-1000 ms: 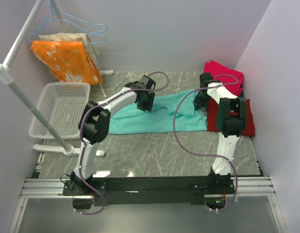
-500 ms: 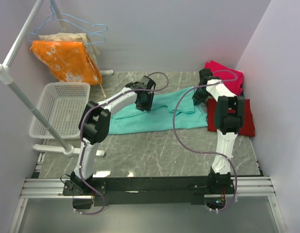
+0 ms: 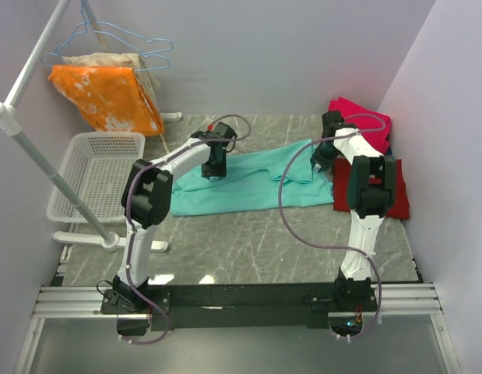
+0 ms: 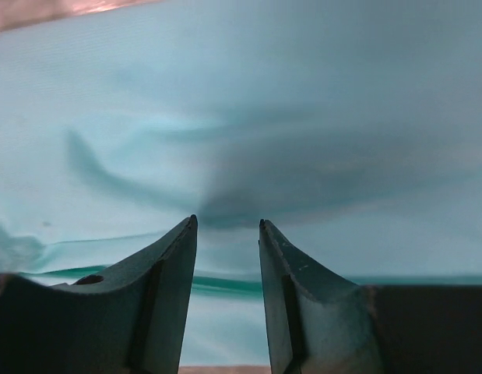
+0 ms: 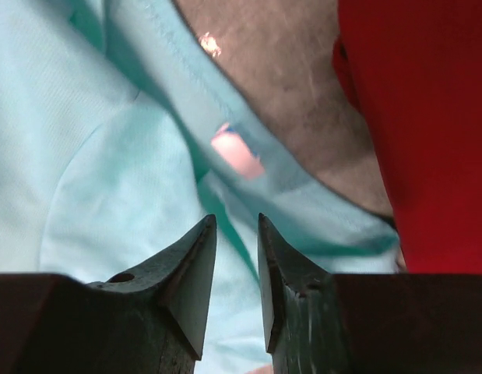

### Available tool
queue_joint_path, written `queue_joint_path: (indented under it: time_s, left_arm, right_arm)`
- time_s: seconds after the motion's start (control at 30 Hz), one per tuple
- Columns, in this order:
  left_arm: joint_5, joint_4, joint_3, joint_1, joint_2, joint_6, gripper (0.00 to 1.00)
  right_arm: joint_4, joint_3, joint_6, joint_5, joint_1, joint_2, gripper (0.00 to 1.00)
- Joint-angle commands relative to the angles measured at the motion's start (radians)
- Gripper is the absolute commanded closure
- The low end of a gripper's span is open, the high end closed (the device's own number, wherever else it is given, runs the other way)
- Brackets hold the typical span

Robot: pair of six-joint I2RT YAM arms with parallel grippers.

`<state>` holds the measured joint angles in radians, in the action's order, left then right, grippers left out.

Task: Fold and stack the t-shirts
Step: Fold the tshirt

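The teal t-shirt (image 3: 248, 185) lies spread across the middle of the grey table (image 3: 248, 241). My left gripper (image 3: 213, 168) is low over its far left part. In the left wrist view the jaws (image 4: 226, 222) stand apart just above teal cloth (image 4: 303, 117), with nothing between them. My right gripper (image 3: 321, 162) is at the shirt's far right edge. Its jaws (image 5: 234, 218) are narrowly apart over a teal hem fold (image 5: 108, 156). The dark red shirt (image 3: 396, 195) lies folded to the right and also shows in the right wrist view (image 5: 427, 117). The magenta-pink shirt (image 3: 361, 117) lies behind it.
A white basket (image 3: 100, 175) stands at the left beside a white rack pole (image 3: 30, 148). The orange blotched cloth (image 3: 108, 97) and a beige cloth (image 3: 108, 61) hang on hangers at the back left. Walls close in the back and right.
My left gripper has moved left along the teal shirt's far edge. The right gripper shifted slightly toward the back, and the shirt's far right edge now reaches further back.
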<state>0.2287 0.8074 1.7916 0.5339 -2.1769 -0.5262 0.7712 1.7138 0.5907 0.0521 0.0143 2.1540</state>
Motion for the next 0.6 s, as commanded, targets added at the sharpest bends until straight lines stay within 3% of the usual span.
queue_joint_path:
  time_s: [0.0, 0.3, 0.57]
  left_arm:
    - [0.041, 0.012, -0.063, -0.052, 0.061, -0.070, 0.56]
    - [0.096, 0.068, -0.092, -0.074, 0.066, -0.113, 0.56]
    - [0.150, 0.053, -0.166, -0.126, 0.167, -0.133, 0.54]
  right_arm:
    - [-0.067, -0.026, 0.008, 0.008, 0.004, -0.167, 0.65]
    - [0.026, 0.041, -0.046, -0.026, 0.116, -0.151, 0.66]
    - [0.011, 0.047, -0.054, -0.129, 0.219, -0.068, 0.66]
